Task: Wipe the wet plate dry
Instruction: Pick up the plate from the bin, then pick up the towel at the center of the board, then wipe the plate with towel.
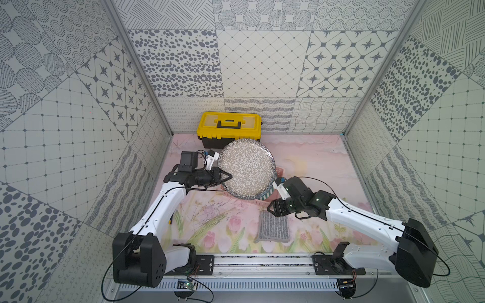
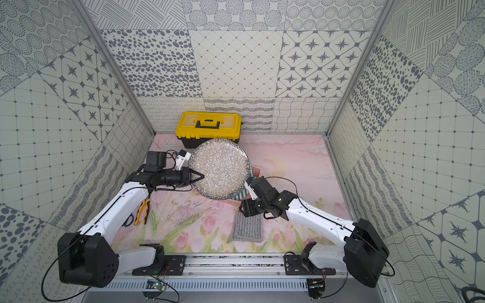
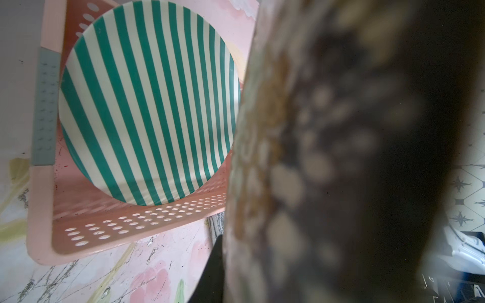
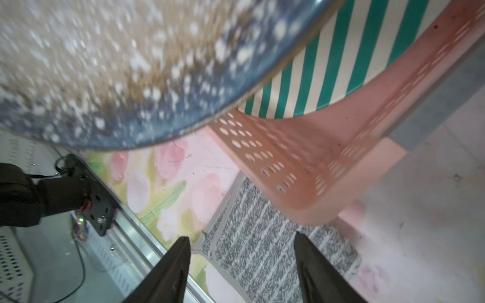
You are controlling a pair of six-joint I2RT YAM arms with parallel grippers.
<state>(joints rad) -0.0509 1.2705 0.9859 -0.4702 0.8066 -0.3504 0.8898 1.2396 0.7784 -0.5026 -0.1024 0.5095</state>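
The speckled plate [image 1: 246,170] [image 2: 219,168] hangs tilted in the air over a pink basket, its face toward the top views. My left gripper [image 1: 228,177] [image 2: 200,176] is shut on the plate's left rim. The plate [image 3: 328,157] fills the right half of the left wrist view as a blur, with one dark finger [image 3: 212,275] against it. A grey knitted cloth [image 1: 274,228] [image 2: 248,228] [image 4: 262,249] lies flat on the mat in front of the basket. My right gripper [image 1: 271,210] [image 4: 241,237] hovers open just over the cloth's far end, holding nothing.
The pink perforated basket [image 1: 279,171] [image 3: 42,215] [image 4: 315,183] stands under the plate and holds a green-and-white striped plate [image 3: 147,105] [image 4: 328,65]. A yellow toolbox [image 1: 229,126] sits at the back wall. Yellow-handled pliers [image 2: 143,210] lie under the left arm.
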